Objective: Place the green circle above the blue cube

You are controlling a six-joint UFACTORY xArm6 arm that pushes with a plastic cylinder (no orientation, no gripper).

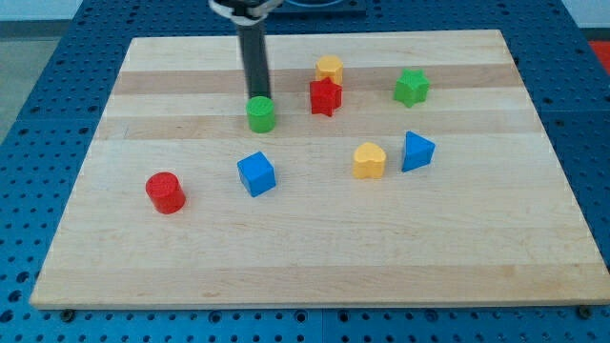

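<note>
Tip (257, 96) of dark rod touching green circle (260, 113), above blue cube (256, 174); the rod is my right gripper.

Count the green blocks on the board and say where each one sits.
2. The green circle sits left of centre near the view's top, directly below my tip and above the blue cube. The green star is at the upper right. None appears hidden.
</note>
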